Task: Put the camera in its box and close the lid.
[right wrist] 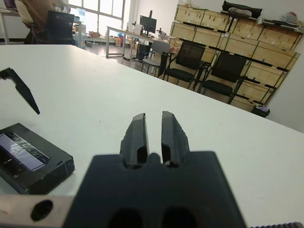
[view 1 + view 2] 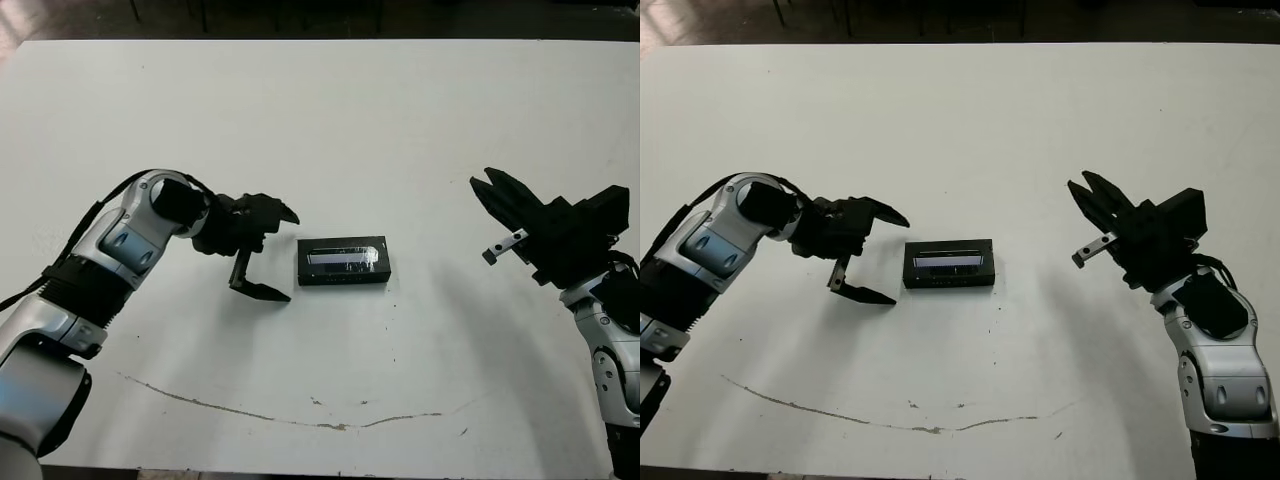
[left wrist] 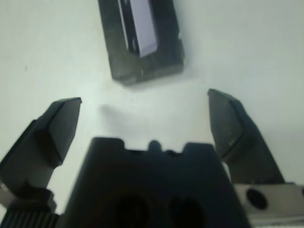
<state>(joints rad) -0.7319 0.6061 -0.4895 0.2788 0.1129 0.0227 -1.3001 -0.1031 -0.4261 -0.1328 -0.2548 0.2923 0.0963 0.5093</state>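
Office-workshop: desks [image 1: 124, 34], mesh chairs [image 1: 185, 61], stacked wooden crates [image 1: 247, 47], windows [image 1: 97, 10].

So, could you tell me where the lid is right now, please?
In the head views the lid sits closed on the box near the table's middle, just right of the open left gripper, far from the right gripper.

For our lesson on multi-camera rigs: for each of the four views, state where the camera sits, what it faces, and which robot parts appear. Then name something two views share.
Left eye: on the head, looking down at the white table; both arms show.
Right eye: same head, same scene, slightly offset.
Left wrist: on the left arm, facing the closed box; the left gripper is open.
Right wrist: on the right arm, facing across the table toward chairs; the right gripper is nearly shut.
Shared: both wrist views show the box.
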